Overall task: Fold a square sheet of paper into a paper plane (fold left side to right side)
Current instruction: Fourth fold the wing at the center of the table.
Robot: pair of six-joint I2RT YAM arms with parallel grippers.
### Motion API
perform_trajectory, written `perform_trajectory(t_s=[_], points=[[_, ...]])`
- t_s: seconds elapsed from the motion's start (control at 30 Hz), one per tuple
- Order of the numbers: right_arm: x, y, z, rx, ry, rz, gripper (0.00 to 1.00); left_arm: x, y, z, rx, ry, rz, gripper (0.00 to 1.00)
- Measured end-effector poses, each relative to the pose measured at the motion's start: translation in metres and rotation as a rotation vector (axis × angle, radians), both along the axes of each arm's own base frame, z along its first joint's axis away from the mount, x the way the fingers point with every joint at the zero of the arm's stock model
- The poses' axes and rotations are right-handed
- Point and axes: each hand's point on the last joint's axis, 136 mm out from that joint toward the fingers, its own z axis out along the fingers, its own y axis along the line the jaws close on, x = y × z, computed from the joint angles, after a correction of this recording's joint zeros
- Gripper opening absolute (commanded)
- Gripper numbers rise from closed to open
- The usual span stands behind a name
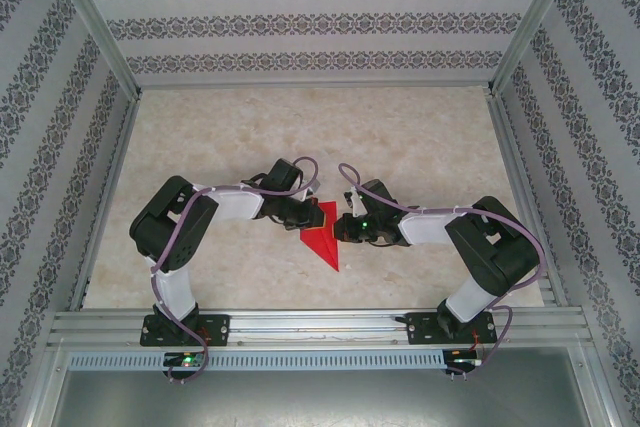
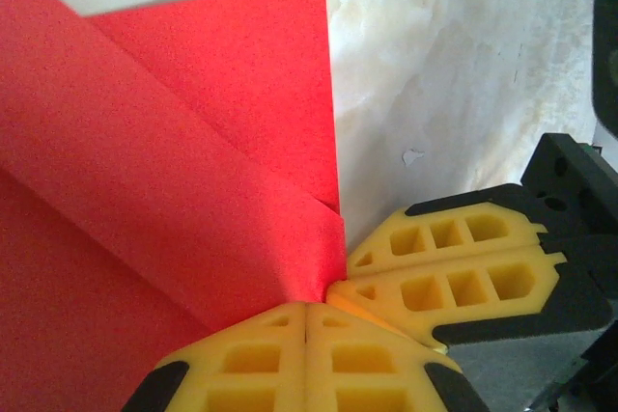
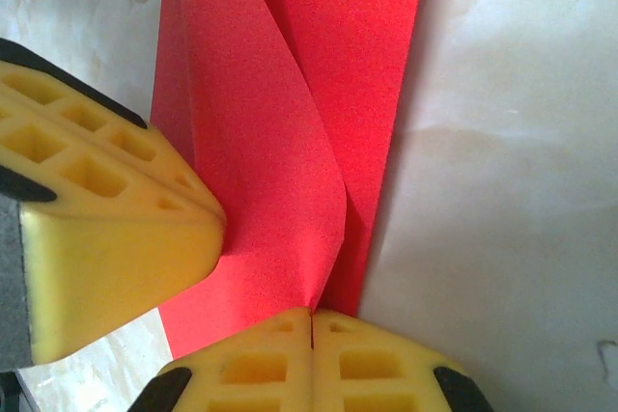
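Note:
The red square sheet of paper [image 1: 322, 239] lies mid-table, folded into a narrow shape whose point faces the near edge. My left gripper [image 1: 305, 219] meets it from the left and my right gripper [image 1: 344, 230] from the right. In the left wrist view the left gripper [image 2: 307, 304] is shut, with a raised flap of the paper [image 2: 174, 161] converging into its tip. The right gripper's fingers [image 2: 454, 277] touch it from the right. In the right wrist view the right gripper [image 3: 312, 313] is shut on a lifted fold of the paper [image 3: 290, 94], and the left fingers [image 3: 106, 209] press beside it.
The marble-patterned table [image 1: 400, 137] runs out to patterned walls on three sides. A metal rail [image 1: 320, 327] runs along the near edge, where both arm bases are bolted.

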Motion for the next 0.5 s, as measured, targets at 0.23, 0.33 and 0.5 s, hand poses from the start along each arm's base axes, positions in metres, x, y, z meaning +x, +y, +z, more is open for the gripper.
perform_trajectory(t_s=[0.23, 0.33, 0.5], points=[[0.000, 0.000, 0.000, -0.003, 0.002, -0.001, 0.00, -0.001, 0.005, -0.012, 0.043, 0.012, 0.004, 0.01], [0.000, 0.000, 0.000, -0.005, 0.003, -0.001, 0.00, -0.002, 0.006, -0.014, 0.047, 0.011, -0.001, 0.00], [0.000, 0.000, 0.001, -0.006, 0.003, -0.001, 0.00, -0.001, 0.006, -0.015, 0.053, 0.005, -0.004, 0.00]])
